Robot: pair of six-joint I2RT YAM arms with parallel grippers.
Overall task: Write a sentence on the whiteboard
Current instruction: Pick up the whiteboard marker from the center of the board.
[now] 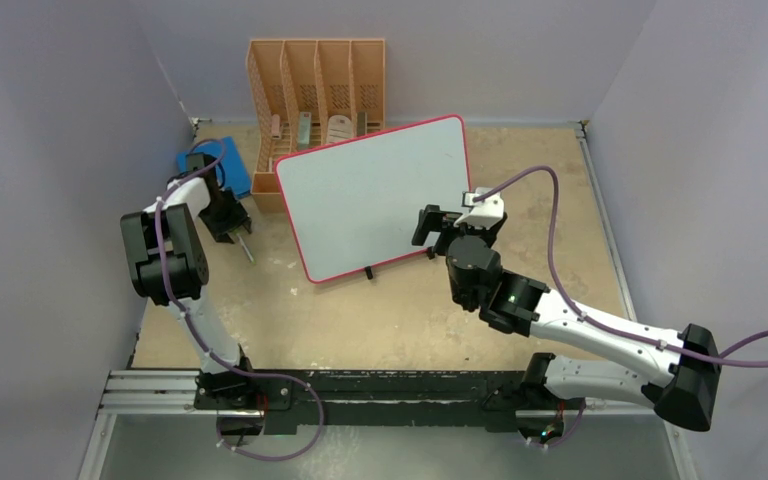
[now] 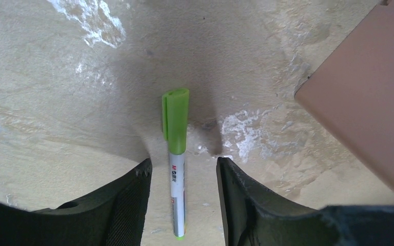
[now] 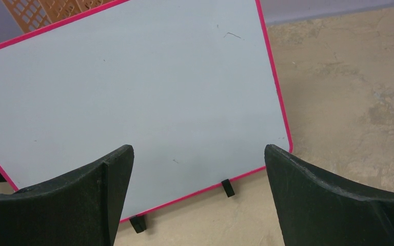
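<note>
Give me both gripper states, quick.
Left gripper: open, jaws either side of the green-capped marker, not touching it.
Right gripper: open wide, empty, facing the whiteboard.

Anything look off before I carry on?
Nothing spilled or broken. The whiteboard stands askew, blank but for faint stray marks. The marker lies capped between the left gripper's open jaws.
</note>
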